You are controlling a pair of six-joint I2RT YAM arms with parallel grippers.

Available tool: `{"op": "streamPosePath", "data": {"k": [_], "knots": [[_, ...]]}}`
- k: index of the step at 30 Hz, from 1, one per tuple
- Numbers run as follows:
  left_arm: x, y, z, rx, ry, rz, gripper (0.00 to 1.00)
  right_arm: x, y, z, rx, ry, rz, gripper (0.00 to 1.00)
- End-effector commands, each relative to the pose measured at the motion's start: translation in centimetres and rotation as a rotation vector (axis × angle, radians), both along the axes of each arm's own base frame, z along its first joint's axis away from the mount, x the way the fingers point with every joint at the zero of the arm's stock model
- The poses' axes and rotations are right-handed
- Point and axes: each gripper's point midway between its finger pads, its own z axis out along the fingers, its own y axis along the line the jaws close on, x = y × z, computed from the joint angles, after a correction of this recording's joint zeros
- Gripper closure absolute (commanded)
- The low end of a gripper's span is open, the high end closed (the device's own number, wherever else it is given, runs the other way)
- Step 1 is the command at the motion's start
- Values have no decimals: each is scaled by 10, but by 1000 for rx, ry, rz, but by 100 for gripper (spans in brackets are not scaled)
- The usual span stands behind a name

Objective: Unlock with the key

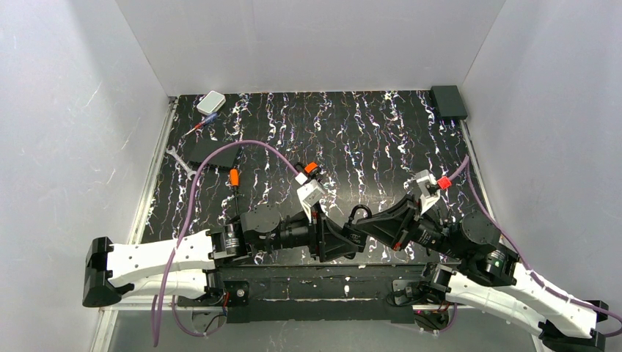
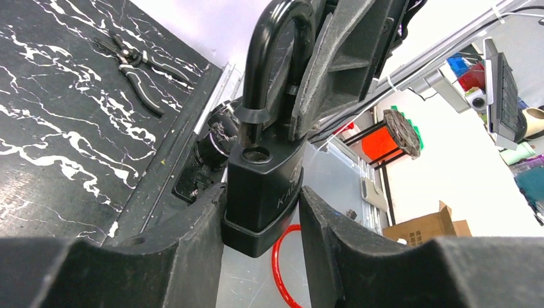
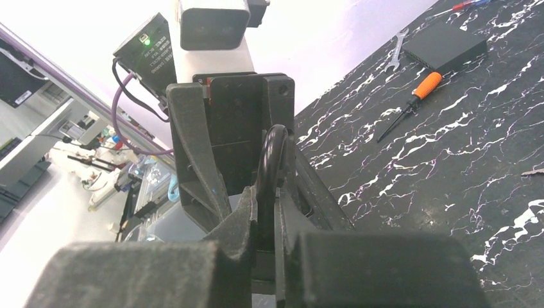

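Step in hand: securing the padlock (image 2: 263,192) between both arms, held in the air over the near edge of the table, after the key work.
Right gripper (image 3: 266,212): closed on the padlock's shackle, which stands pinched between its fingers.
Left gripper (image 2: 262,205): jaws set round the padlock body, pads lying against both flanks; a hold, by the look of it.
Shackle: one leg appears lifted clear of its socket, whose open hole shows on top of the body; if so, the lock may already be released. A judgement only.
Key: in the lock, its black head sticking out of the underside of the body.
Next move calls for: a steady two-point hold with no twisting against the shackle, then release of the shackle by the right gripper.
Surface: black mat with white marbling (image 1: 367,132).
Loose items: orange-handled screwdriver (image 3: 417,96), wrench (image 3: 398,48), flat black box (image 3: 446,45), pliers (image 2: 138,67), small white box (image 1: 210,101).
Room: white walls (image 1: 315,44) on three sides; past the near edge, a cardboard box (image 2: 426,224) and blurred lab clutter.
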Motion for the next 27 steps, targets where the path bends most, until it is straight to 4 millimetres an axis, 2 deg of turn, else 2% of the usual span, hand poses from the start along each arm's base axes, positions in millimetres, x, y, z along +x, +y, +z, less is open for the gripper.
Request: {"op": "streamPosePath", "data": {"k": [1, 3, 5, 8, 10, 12, 15, 21, 27], "knots": [[13, 6, 22, -82, -16, 78, 100, 0, -14, 45, 130, -49, -35, 74], [14, 6, 21, -80, -15, 83, 100, 5, -16, 41, 107, -42, -68, 52], [14, 7, 19, -74, -14, 85, 100, 7, -20, 39, 82, -45, -88, 35], [14, 8, 14, -62, -12, 87, 100, 12, -30, 42, 57, -60, -137, 23], [14, 9, 11, -55, -9, 87, 100, 15, -38, 46, 46, -76, -171, 19], [17, 9, 8, -48, -4, 104, 100, 18, -44, 48, 33, -90, -199, 19], [22, 8, 1, -32, 2, 127, 100, 27, -45, 36, -15, -69, -244, 17], [23, 6, -8, -2, 2, 126, 100, 34, -36, 16, -123, -55, -249, 22], [28, 9, -16, 35, 0, 151, 100, 26, -11, -3, -251, -34, -141, 43]]}}
